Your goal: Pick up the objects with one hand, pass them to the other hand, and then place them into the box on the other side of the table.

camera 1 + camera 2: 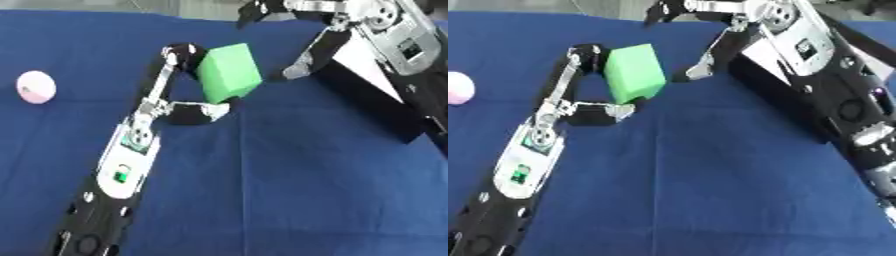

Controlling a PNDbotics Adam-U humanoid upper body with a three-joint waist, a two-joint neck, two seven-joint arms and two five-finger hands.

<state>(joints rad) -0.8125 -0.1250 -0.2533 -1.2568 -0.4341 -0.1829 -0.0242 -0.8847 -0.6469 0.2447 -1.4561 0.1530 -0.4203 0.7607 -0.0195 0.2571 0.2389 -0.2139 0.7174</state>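
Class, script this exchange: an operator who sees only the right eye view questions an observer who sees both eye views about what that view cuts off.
Operator: Something pink is clipped at my left edge. What is it?
Observer: A whole round, pale pink ball, lying on the blue cloth well apart from the left hand.
Operator: What lies under the right arm?
Observer: A white sloping face with a dark side below it; I cannot tell whether it is the box.
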